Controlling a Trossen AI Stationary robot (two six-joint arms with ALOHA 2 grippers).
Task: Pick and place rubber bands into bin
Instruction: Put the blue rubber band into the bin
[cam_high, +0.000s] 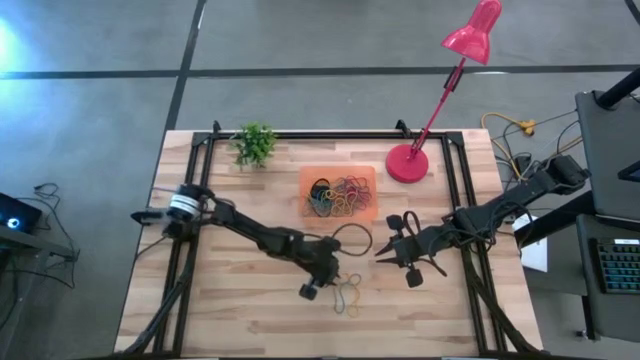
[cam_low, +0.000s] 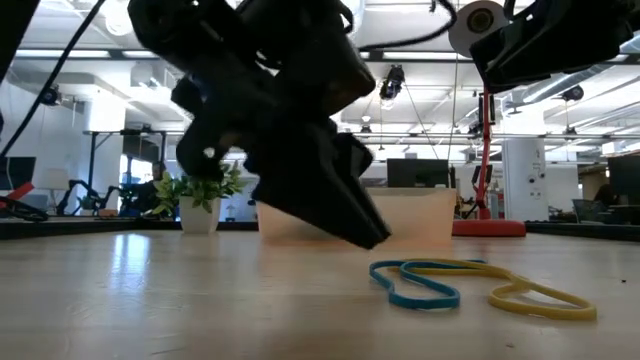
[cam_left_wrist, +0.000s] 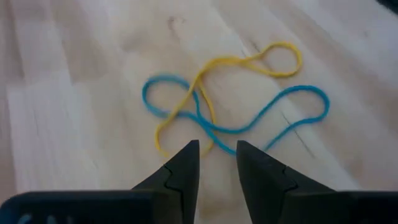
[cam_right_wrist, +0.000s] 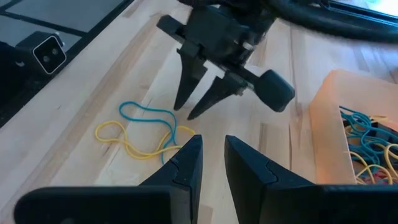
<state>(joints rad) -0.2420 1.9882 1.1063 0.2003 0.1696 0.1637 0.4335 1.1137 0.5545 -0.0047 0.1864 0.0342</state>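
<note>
High view: left gripper (cam_high: 338, 279) angled down, fingers (cam_left_wrist: 186, 163) slightly parted over rubber bands (cam_left_wrist: 230, 102).

left gripper (cam_left_wrist: 217, 152) slightly parted, over rubber bands (cam_left_wrist: 230, 99)

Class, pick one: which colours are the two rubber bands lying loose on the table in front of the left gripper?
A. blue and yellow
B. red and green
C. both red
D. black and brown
A: the left wrist view shows a blue band tangled with a yellow band just beyond the left gripper.

Red lamp (cam_high: 440, 90) and small plant (cam_high: 254, 144) on table (cam_high: 230, 310)
</note>
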